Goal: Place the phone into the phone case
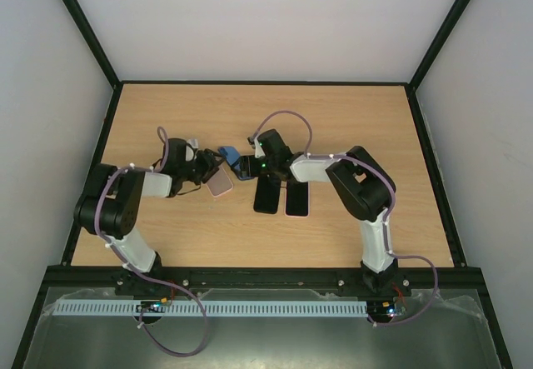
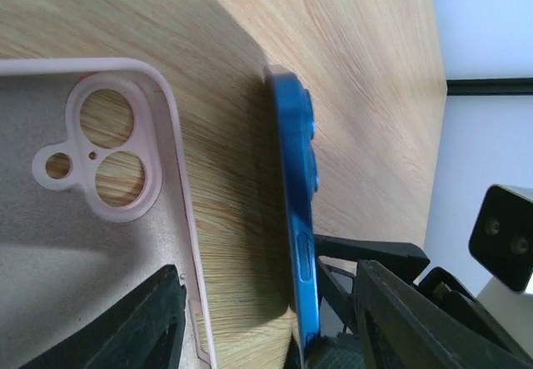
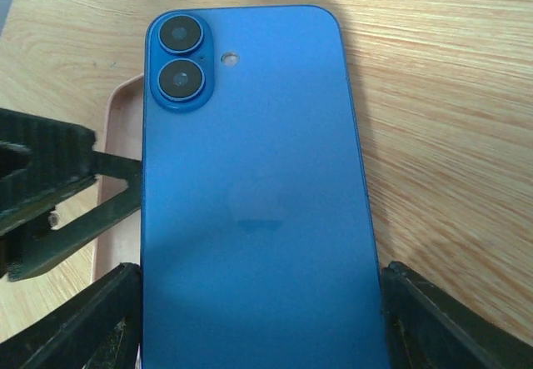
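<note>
Light wooden surface [image 1: 350, 127] underneath. The blue smartphone [image 3: 258, 202] sits clamped by its long edges in the right claw [image 3: 258, 279], camera side facing the wrist. It is just beside the pink silicone phone case [image 2: 50, 252]. The left claw [image 2: 271, 302] straddles the case rim and the phone's edge, and I can't tell whether it's gripping.

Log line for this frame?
phase: align | right gripper: jaws shut on blue phone | left gripper: at pink phone case, grip unclear | blue phone: not in case
</note>
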`<state>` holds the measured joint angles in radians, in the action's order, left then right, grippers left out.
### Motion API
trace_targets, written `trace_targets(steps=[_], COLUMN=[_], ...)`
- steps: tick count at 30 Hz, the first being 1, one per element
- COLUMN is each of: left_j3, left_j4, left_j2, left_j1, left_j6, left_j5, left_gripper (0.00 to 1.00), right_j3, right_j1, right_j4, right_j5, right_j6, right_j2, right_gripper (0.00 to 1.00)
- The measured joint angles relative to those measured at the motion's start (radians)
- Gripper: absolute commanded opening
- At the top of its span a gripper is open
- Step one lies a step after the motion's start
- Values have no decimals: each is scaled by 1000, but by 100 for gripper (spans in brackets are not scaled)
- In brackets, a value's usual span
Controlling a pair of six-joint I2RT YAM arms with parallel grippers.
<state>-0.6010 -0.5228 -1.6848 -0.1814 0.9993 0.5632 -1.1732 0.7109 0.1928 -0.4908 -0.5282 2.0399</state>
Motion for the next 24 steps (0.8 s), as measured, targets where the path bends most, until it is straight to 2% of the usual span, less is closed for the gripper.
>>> trace_targets(steps=[12,20,24], left_j3=[-21,-42,-48], left_j4=[-68,-100,-94], left_j2=[-90,-130,-131], left_j1=[-11,-16,-17], left_j6=[47,70,74], left_j5=[21,39,43], left_gripper=[49,37,40], right_j3=[19,20,20], right_j1=[9,9,9], right_j4=[42,43,43], right_j5=[-27,-26,-26], right_j6=[-16,-15,-14], right_j2=[-8,-8,-8], right_gripper=[61,61,61])
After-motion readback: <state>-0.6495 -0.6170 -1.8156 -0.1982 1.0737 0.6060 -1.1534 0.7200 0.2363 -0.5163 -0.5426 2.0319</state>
